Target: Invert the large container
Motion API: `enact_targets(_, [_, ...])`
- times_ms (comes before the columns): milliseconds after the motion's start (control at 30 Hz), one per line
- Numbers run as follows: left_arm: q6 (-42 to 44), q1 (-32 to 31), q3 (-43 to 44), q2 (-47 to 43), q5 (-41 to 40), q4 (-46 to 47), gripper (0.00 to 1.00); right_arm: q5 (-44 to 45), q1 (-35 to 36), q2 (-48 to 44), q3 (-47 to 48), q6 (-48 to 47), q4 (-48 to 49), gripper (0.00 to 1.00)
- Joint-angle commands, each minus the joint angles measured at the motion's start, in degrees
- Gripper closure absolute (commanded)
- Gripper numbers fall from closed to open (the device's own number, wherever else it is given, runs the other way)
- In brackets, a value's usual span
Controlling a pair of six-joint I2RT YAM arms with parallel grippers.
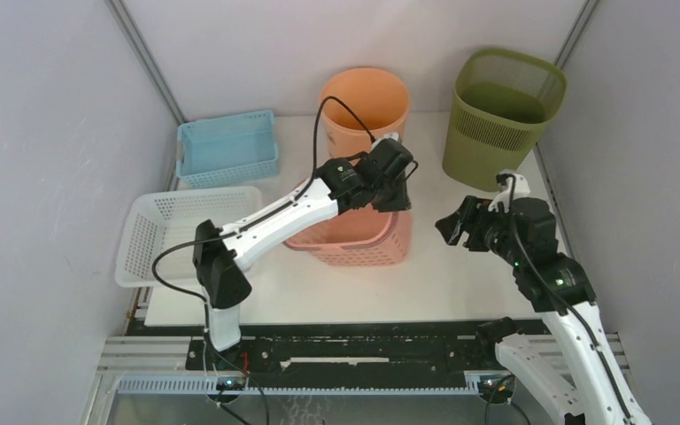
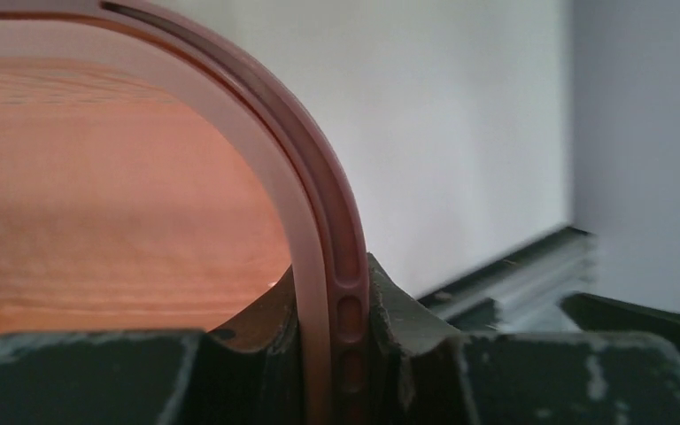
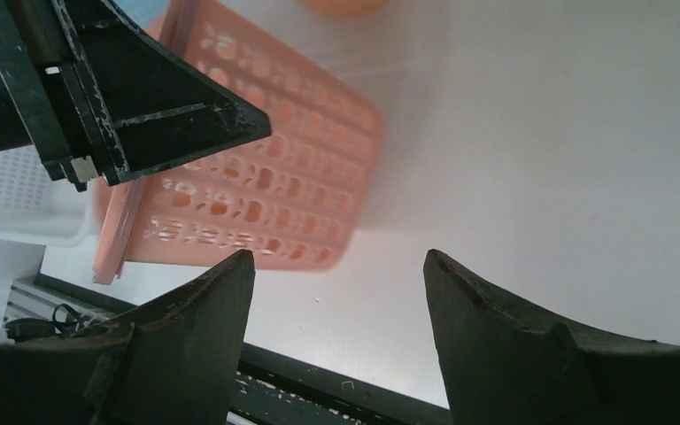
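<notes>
The large container is a pink perforated basket (image 1: 359, 241) held tilted over the middle of the table. My left gripper (image 1: 393, 200) reaches over it from the left and is shut on its right-hand rim. In the left wrist view the pink rim (image 2: 323, 221) runs straight between the dark fingers of that gripper (image 2: 336, 354), pinched on both sides. My right gripper (image 1: 449, 228) hovers to the right of the basket, apart from it. Its fingers stand open with only bare table between them (image 3: 338, 266); the basket (image 3: 266, 177) and the left gripper (image 3: 142, 97) lie ahead of it.
An orange bucket (image 1: 365, 102) stands just behind the basket. A green mesh bin (image 1: 503, 111) is at the back right. A blue basket (image 1: 227, 146) sits at the back left and a white basket (image 1: 181, 232) at the left edge.
</notes>
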Motion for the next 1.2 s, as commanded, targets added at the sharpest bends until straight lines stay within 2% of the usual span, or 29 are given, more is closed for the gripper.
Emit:
enact_targets(0, [-0.21, -0.96, 5.76, -6.09, 12.71, 15.13, 1.00, 4.37, -0.83, -1.89, 8.29, -3.17, -6.28, 0.22])
enact_targets(167, [-3.30, -0.92, 2.28, -9.78, 19.36, 28.93, 1.00, 9.58, -1.24, -2.16, 15.68, -4.55, -12.45, 0.22])
enact_targets(300, [-8.92, -0.24, -3.47, -11.10, 25.08, 46.01, 1.00, 13.55, -1.33, -1.84, 21.41, -5.02, -16.41, 0.22])
enact_targets(500, [-16.97, 0.59, -8.65, -8.10, 28.17, 62.91, 1.00, 17.65, -1.33, -2.01, 27.81, -5.34, -21.28, 0.22])
enact_targets(600, [-23.60, 1.37, -11.79, -5.57, 29.39, 73.90, 1.00, 19.43, -1.33, -1.70, 30.92, -6.06, -24.14, 0.22])
enact_targets(900, [-42.44, 1.54, -18.02, 3.89, 25.50, 102.48, 1.00, 21.53, -1.33, -0.21, 35.27, -8.05, -27.76, 0.22])
enact_targets(1167, [-52.96, 2.10, -31.51, 8.42, 16.96, 128.35, 1.00, 20.54, -1.33, 1.45, 36.08, -8.33, -27.73, 0.23])
